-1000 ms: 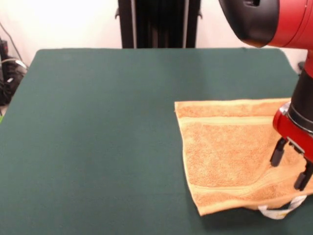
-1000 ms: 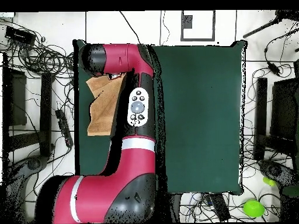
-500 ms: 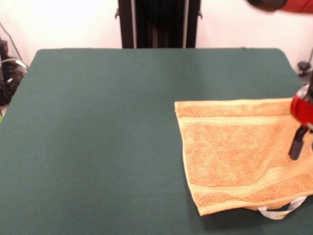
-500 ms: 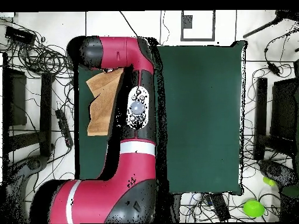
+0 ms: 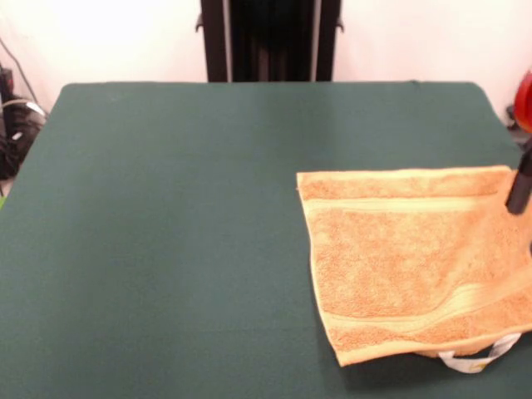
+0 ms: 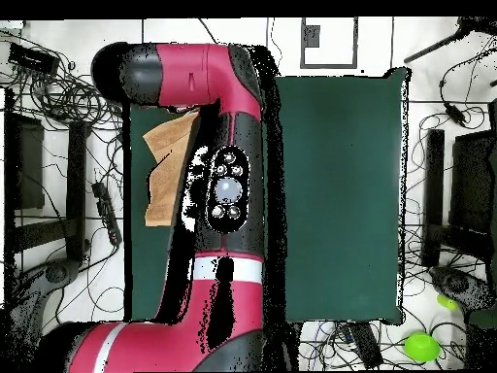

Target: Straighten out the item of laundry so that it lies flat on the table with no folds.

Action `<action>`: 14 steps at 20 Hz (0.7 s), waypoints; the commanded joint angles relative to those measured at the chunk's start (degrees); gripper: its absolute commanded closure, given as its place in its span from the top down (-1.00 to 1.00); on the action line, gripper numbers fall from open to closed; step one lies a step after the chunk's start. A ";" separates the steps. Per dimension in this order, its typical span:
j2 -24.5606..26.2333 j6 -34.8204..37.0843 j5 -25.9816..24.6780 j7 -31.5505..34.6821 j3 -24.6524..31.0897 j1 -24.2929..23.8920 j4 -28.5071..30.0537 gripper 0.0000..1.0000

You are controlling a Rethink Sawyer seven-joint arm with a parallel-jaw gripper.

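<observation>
The orange-tan towel (image 5: pixel 399 258) lies on the dark green table (image 5: pixel 166 216) at the right of the front view and runs past the picture's right edge. Its near edge looks doubled, with a curved woven band there and the white label (image 5: pixel 474 359) poking out from under it. A straight band runs along its far edge. My gripper (image 5: pixel 521 187) shows only as a dark tip at the right edge, lifted above the towel's far right part and holding nothing visible. In the overhead view the towel (image 6: pixel 163 175) lies at the table's left side, partly hidden under my arm (image 6: pixel 228 185).
The black pedestal (image 5: pixel 270 40) stands behind the table's far edge. Cables (image 5: pixel 15 125) lie on the floor at the left. In the overhead view the table (image 6: pixel 340 194) extends right of the arm, with cables and stands on the floor around it.
The gripper has risen off the towel and moved toward the far right edge of the front view. The arm's upper part has left that view. The towel has not moved.
</observation>
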 commanded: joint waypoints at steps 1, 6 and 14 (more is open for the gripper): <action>-0.33 9.78 -6.86 -12.20 0.57 0.60 14.10 1.00; -2.77 5.32 -11.41 -15.80 1.41 -0.53 19.86 1.00; -3.04 2.93 -17.05 -21.10 5.45 -2.76 22.91 1.00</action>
